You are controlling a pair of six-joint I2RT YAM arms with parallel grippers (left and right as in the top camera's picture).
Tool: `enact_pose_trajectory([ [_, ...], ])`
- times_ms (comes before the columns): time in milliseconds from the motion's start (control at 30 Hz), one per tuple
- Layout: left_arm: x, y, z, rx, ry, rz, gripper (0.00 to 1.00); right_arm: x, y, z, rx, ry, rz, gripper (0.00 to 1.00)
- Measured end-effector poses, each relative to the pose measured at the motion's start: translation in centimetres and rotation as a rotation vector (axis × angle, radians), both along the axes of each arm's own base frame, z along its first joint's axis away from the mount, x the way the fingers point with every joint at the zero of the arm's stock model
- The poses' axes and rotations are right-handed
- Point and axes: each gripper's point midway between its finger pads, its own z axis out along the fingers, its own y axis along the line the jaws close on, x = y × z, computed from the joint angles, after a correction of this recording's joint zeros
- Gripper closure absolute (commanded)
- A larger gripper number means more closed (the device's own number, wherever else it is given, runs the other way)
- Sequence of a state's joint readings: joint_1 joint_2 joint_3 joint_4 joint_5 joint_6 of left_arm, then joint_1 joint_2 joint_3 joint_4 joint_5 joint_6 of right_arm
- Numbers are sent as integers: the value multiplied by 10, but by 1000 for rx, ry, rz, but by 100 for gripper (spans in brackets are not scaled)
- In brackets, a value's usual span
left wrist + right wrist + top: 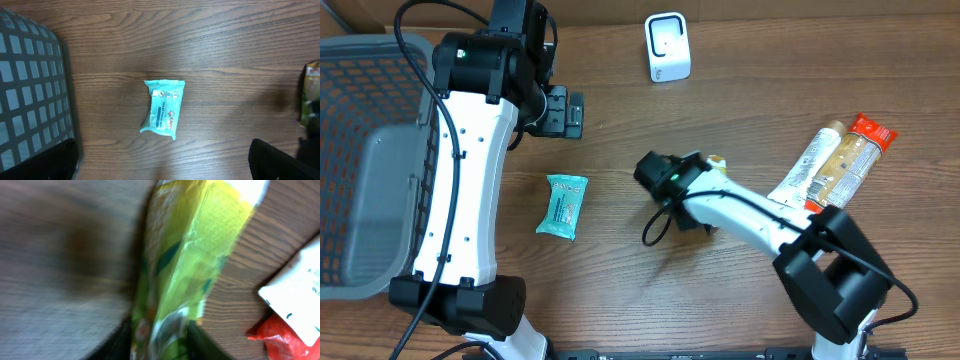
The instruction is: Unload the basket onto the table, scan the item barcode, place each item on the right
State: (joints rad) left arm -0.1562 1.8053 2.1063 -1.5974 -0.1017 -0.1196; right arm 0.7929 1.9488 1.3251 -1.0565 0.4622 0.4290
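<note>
basket (350,130), left: nothing in it that i can see. left claw (165,162) gapes wide, empty. right claw (160,345) letting go of the yellow packet (190,245) over the surface (620,290), well apart from the scanner (667,47). i judge the packet being released, its barcode not yet scanned.

Tabletop (620,290): wood grain, matt. Teal packet (163,107): glossy crinkled plastic film. Yellow-green pouch (185,255): shiny plastic. Basket (360,150): grey plastic mesh.
</note>
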Motion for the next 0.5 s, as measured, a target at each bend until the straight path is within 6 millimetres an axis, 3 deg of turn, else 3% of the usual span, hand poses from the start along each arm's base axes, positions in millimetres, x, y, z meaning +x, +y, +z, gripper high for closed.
enact_pose_trajectory([
  [133,0,0,0,0,0,0,0,-11,26,0,7,-21,83,55],
  [367,0,0,0,0,0,0,0,-29,110,0,206,-40,296,45],
  [500,0,0,0,0,0,0,0,-37,119,-2,262,8,301,42],
])
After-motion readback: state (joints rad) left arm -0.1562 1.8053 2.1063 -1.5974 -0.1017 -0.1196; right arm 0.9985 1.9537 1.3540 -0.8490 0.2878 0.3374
